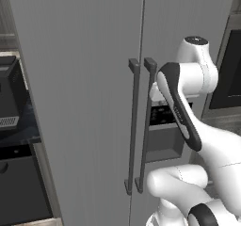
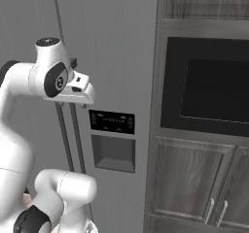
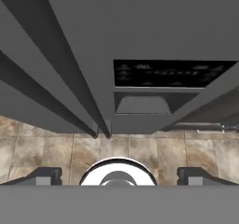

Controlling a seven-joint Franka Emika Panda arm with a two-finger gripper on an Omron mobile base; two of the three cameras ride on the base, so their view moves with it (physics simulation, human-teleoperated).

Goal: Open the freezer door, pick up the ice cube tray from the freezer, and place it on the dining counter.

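Note:
The freezer door (image 1: 188, 18) is the right-hand brushed-grey door, standing shut, with its dark dispenser niche (image 2: 113, 152) and a long vertical bar handle (image 1: 147, 126). My gripper (image 3: 119, 177) points straight down along this door, close in front of it. Its fingertips (image 3: 44, 176) stand wide apart, open, with nothing between them. In the hand view the handle (image 3: 70, 83) runs down toward the tiled floor, just left of the dispenser (image 3: 142, 104). The white hand (image 2: 78, 93) hangs by the handle's upper part. The freezer's inside, the ice cube tray and the dining counter are out of view.
The plain grey fridge door (image 1: 80, 79) with its own handle (image 1: 133, 126) stands shut to the left. A built-in dark oven (image 2: 209, 91) and wooden cabinet doors (image 2: 194, 178) are to the right. A dark worktop with a coffee machine (image 1: 9, 98) lies at far left.

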